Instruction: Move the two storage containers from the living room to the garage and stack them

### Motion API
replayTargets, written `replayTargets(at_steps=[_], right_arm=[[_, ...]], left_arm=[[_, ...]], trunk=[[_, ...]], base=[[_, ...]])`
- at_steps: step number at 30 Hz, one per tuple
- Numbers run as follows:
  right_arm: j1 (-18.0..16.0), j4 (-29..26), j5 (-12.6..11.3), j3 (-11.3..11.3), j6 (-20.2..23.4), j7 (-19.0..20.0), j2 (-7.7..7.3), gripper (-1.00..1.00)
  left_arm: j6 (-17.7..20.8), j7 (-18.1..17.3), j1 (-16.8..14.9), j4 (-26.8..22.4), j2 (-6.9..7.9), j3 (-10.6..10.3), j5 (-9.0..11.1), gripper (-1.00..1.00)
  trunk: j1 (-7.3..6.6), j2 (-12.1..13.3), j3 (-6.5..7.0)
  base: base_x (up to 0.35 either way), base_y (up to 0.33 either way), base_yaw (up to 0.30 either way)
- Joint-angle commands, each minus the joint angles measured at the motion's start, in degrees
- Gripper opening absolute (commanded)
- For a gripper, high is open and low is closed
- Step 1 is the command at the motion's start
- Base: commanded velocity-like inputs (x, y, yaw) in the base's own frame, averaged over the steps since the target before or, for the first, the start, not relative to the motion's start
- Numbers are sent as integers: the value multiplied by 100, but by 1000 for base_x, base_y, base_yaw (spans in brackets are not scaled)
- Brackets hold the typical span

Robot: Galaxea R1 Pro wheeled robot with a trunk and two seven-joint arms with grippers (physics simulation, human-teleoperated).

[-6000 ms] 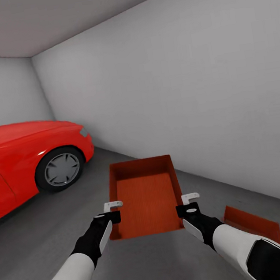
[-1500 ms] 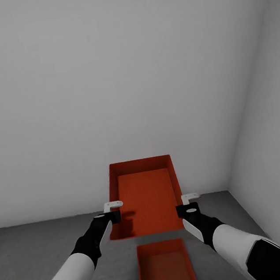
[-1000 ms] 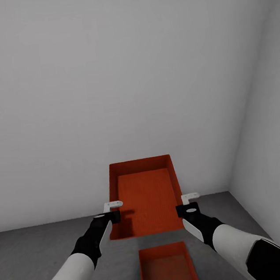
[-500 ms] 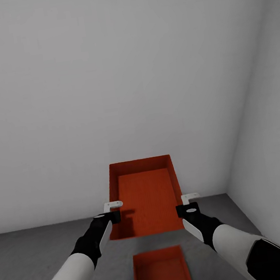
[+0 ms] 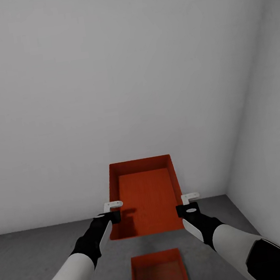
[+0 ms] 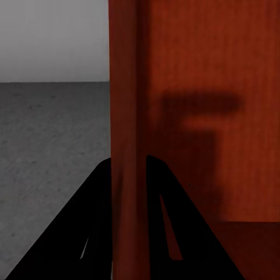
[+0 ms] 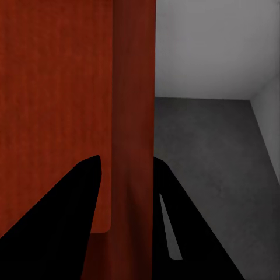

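Garage corner, head view: pale grey wall (image 5: pixel 105 82) fills the upper frame and a second wall (image 5: pixel 269 139) closes in at right; the two meet at a corner seam running down toward the left. Dark grey concrete floor (image 5: pixel 35 248) runs as a band across the bottom. Held container (image 5: pixel 143 197), orange-red and open-topped, sits at centre frame, carried level between both arms with its far wall toward the grey wall. Left gripper (image 5: pixel 109 215) is on the container's left side wall near the near corner; right gripper (image 5: pixel 188 206) is on the right side wall, opposite. Left wrist view: dark fingers (image 6: pixel 96 221) straddle the upright orange wall, one each side, clamped on it. Right wrist view: fingers (image 7: pixel 70 216) likewise pinch the wall from both sides. Second container (image 5: pixel 160 274) lies on the floor at bottom centre of the frame, below and nearer than the held one, about on the held bin's centreline, partly cut off by the frame's lower edge. The two bins are apart. Nothing lies between them; the right-hand wall stands near that side of the work area.
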Motion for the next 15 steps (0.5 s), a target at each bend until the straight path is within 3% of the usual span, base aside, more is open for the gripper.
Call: replayTargets(at_steps=[1, 15], right_arm=[[-9, -77, 138, -127, 49, -452, 2, -100], [-9, -77, 140, -127, 49, -452, 3, -100]], left_arm=[[35, 69, 0, 5, -49, -13, 31, -100], [28, 61, -2, 3, -42, -17, 31, -100]], trunk=[[4, -14, -14], [4, -14, -14]], base=[[37, -7, 0], [113, -123, 0]])
